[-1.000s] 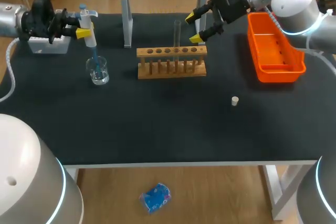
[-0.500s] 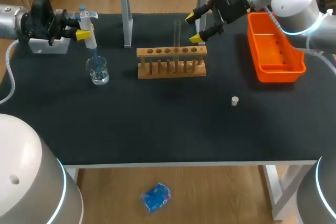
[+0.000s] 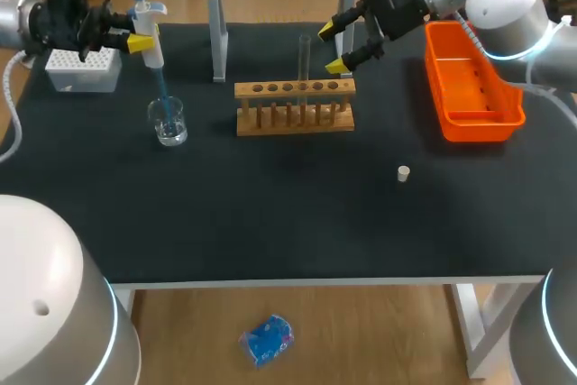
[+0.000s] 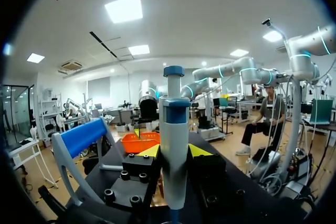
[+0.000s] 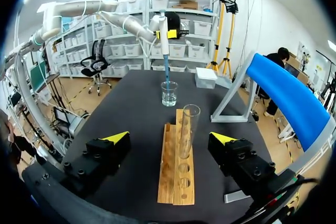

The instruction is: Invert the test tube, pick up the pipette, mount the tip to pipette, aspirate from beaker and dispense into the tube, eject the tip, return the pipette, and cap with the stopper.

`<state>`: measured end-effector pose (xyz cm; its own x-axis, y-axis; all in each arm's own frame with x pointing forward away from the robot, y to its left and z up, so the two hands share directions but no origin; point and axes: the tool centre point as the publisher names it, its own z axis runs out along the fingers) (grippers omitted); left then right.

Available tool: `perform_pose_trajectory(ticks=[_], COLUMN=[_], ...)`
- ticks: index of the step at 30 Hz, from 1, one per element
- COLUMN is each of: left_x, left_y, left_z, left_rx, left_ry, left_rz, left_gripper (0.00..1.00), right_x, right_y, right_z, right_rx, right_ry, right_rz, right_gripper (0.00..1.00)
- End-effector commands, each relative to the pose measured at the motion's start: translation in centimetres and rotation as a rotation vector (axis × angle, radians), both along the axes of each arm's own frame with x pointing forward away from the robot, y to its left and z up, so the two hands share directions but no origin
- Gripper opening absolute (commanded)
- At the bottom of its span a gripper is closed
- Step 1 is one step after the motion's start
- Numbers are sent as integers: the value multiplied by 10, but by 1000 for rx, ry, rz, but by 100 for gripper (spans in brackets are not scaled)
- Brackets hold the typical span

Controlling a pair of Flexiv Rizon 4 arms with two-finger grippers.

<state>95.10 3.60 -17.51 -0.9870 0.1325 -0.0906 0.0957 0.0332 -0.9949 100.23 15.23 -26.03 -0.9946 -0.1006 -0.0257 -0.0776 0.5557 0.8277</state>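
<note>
Mid-task, I judge: tip mounted, drawing from the beaker.
My left gripper clamps the white-and-blue pipette at upper left, its blue tip at the clear-liquid glass beaker. My right gripper is open beside the empty glass test tube in the wooden rack. Dispensing, ejecting, returning and capping with the white stopper remain.

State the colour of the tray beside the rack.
The tray is orange, clearest in the head view.

My black table carries a tip box far left, a beaker beside it, a wooden rack mid-table, an orange bin right, and a stopper nearer me.
</note>
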Motion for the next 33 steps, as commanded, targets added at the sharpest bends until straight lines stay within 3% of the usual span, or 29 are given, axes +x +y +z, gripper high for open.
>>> perform_pose_trajectory(ticks=[1, 19, 27, 33], left_x=[-5, -9, -7, -8], left_y=[-1, -3, -6, -9], left_z=[9, 19, 51, 85], left_rx=[16, 18, 28, 50], left_ry=[1, -1, -6, 9], left_rz=[16, 16, 39, 80], left_gripper=[0, 0, 0, 0], right_x=[1, 1, 1, 1], right_y=[0, 0, 0, 0], right_z=[0, 0, 0, 0], right_rx=[-2, -2, -2, -2], right_ry=[0, 0, 0, 0], right_rz=[2, 2, 2, 2], right_gripper=[100, 100, 100, 100])
